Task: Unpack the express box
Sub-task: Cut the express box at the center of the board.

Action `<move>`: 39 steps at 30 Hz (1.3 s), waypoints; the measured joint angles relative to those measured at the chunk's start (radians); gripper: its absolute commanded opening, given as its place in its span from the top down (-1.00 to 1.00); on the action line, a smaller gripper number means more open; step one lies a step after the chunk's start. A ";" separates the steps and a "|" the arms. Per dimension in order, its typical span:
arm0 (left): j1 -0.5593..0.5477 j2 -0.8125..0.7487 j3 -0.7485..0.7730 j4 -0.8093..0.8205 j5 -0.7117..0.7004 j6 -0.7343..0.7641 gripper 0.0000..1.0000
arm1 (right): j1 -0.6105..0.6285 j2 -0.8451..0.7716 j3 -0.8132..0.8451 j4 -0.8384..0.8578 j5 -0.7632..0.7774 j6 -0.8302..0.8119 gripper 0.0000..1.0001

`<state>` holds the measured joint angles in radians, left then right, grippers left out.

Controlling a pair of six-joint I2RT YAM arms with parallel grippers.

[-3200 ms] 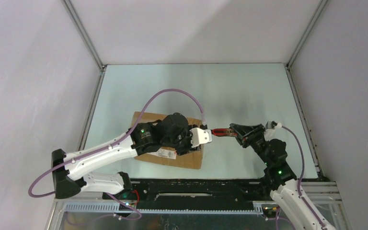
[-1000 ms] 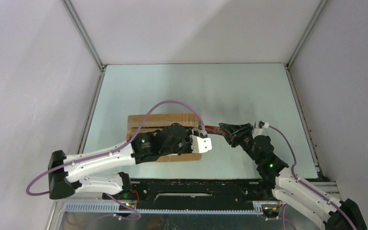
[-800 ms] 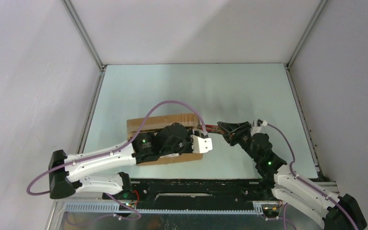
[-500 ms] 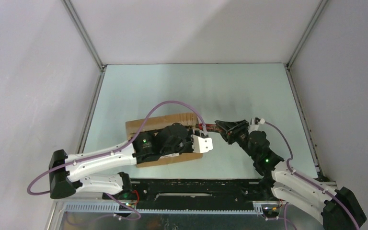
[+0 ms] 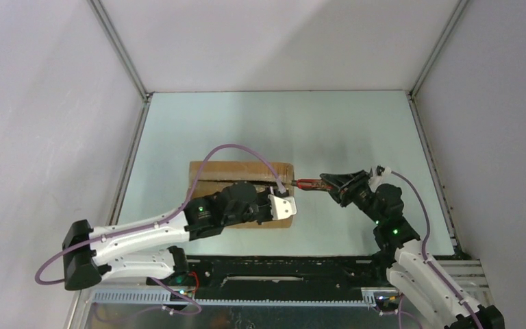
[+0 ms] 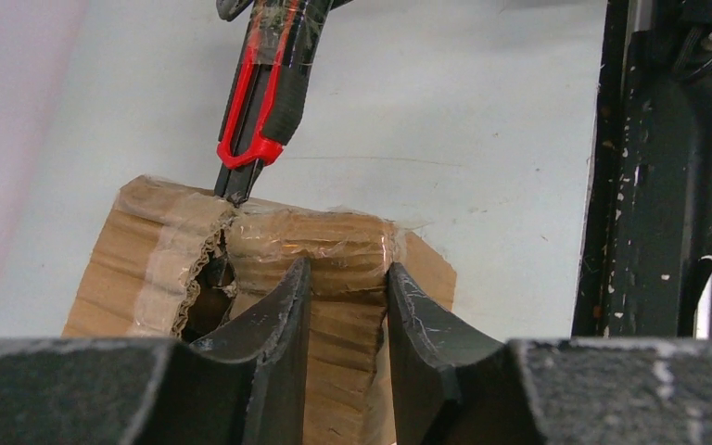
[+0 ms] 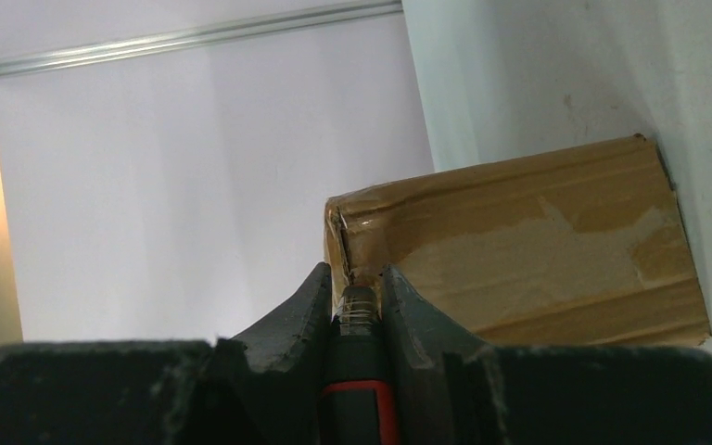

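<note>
Right gripper tight around red cutter, grip of left gripper unclear, express box on pale-green table, white walls.

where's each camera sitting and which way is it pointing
top external: above and behind the bases, looking down at the table; both arms show, meeting at the express box.
left wrist: on the left arm, looking along the left tool over the box's taped end toward the utility knife; its two fingers show.
right wrist: on the right arm, looking along the right tool at the box's taped side; its fingers clamp the knife.
shared: both wrist views show the knife at the box's end, from opposite sides.
</note>
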<state>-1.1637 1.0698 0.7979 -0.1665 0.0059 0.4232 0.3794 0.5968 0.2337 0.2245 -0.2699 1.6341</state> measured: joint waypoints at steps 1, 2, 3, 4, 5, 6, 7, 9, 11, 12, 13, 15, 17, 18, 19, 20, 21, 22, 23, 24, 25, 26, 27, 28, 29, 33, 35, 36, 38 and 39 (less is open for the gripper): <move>0.000 -0.004 -0.007 0.008 0.003 -0.006 1.00 | -0.014 0.000 0.000 -0.002 -0.022 0.000 1.00; 0.001 -0.008 -0.012 0.013 0.007 -0.010 1.00 | -0.026 0.001 0.000 -0.004 -0.040 0.000 1.00; 0.001 -0.012 -0.018 0.019 0.010 -0.015 1.00 | -0.038 0.002 0.000 -0.004 -0.056 -0.001 1.00; 0.002 -0.015 -0.021 0.022 0.014 -0.021 1.00 | -0.049 0.005 0.000 -0.004 -0.072 -0.001 1.00; 0.002 -0.018 -0.024 0.024 0.018 -0.024 1.00 | -0.060 0.008 0.000 -0.004 -0.086 -0.001 1.00; 0.003 -0.019 -0.027 0.027 0.021 -0.027 1.00 | -0.074 0.014 0.000 -0.001 -0.105 0.000 1.00; 0.004 -0.021 -0.029 0.030 0.025 -0.030 1.00 | -0.089 0.019 -0.001 0.003 -0.127 0.000 1.00; 0.007 -0.021 -0.031 0.035 0.029 -0.031 1.00 | -0.118 0.033 -0.002 0.011 -0.164 0.000 1.00; 0.008 -0.020 -0.031 0.037 0.034 -0.030 1.00 | -0.133 0.047 -0.002 0.021 -0.190 0.003 1.00; 0.009 -0.018 -0.031 0.038 0.035 -0.030 1.00 | -0.132 0.050 -0.002 0.023 -0.195 0.004 1.00; 0.010 -0.013 -0.031 0.039 0.037 -0.028 1.00 | -0.127 0.051 -0.001 0.023 -0.194 0.005 1.00; 0.011 0.005 -0.022 0.035 0.039 -0.023 1.00 | -0.099 0.050 0.004 0.016 -0.163 0.005 1.00; 0.013 0.022 -0.006 0.027 0.043 -0.022 1.00 | -0.051 0.050 0.012 0.006 -0.109 0.007 1.00; 0.013 0.032 0.003 0.023 0.044 -0.022 1.00 | -0.018 0.050 0.017 -0.002 -0.071 0.010 1.00; 0.013 0.043 0.011 0.021 0.044 -0.022 1.00 | 0.016 0.050 0.022 -0.008 -0.032 0.014 1.00; 0.013 0.051 0.019 0.016 0.043 -0.022 1.00 | 0.046 0.050 0.027 -0.014 0.006 0.016 1.00; 0.014 0.057 0.026 0.011 0.040 -0.021 1.00 | 0.073 0.051 0.032 -0.021 0.042 0.019 1.00; 0.014 0.066 0.036 0.003 0.037 -0.019 1.00 | 0.092 0.053 0.037 -0.024 0.070 0.020 1.00; 0.013 0.077 0.047 -0.004 0.031 -0.018 1.00 | 0.114 0.061 0.041 -0.025 0.103 0.023 1.00; 0.013 0.090 0.058 -0.009 0.022 -0.015 1.00 | 0.131 0.071 0.044 -0.024 0.130 0.030 1.00; 0.011 0.098 0.064 -0.011 0.016 -0.013 1.00 | 0.142 0.079 0.048 -0.022 0.149 0.036 1.00; 0.010 0.106 0.071 -0.012 0.007 -0.012 1.00 | 0.150 0.088 0.052 -0.020 0.162 0.040 1.00; 0.007 0.113 0.076 -0.012 -0.005 -0.010 1.00 | 0.155 0.096 0.056 -0.019 0.173 0.043 1.00; 0.005 0.118 0.080 -0.014 -0.014 -0.006 1.00 | 0.159 0.103 0.061 -0.018 0.180 0.043 1.00; 0.002 0.124 0.086 -0.016 -0.023 -0.005 1.00 | 0.161 0.109 0.068 -0.018 0.185 0.043 1.00; -0.008 0.134 0.090 -0.007 -0.029 -0.004 1.00 | 0.162 0.117 0.076 -0.013 0.169 0.048 1.00; -0.008 0.125 0.075 0.029 -0.021 -0.006 1.00 | 0.118 0.090 0.076 -0.020 0.047 0.048 1.00; -0.008 0.117 0.064 0.047 -0.013 -0.008 1.00 | 0.082 0.071 0.076 -0.032 -0.016 0.043 1.00; 0.000 0.085 0.017 0.092 -0.002 -0.018 1.00 | -0.032 0.038 0.077 -0.061 -0.130 0.032 1.00; 0.006 0.061 -0.008 0.108 -0.001 -0.027 1.00 | -0.101 0.023 0.084 -0.091 -0.182 0.019 1.00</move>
<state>-1.1572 1.1313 0.7895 -0.0586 0.0051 0.3958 0.2783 0.6193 0.3172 0.1337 -0.4519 1.6531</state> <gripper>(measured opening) 0.316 0.257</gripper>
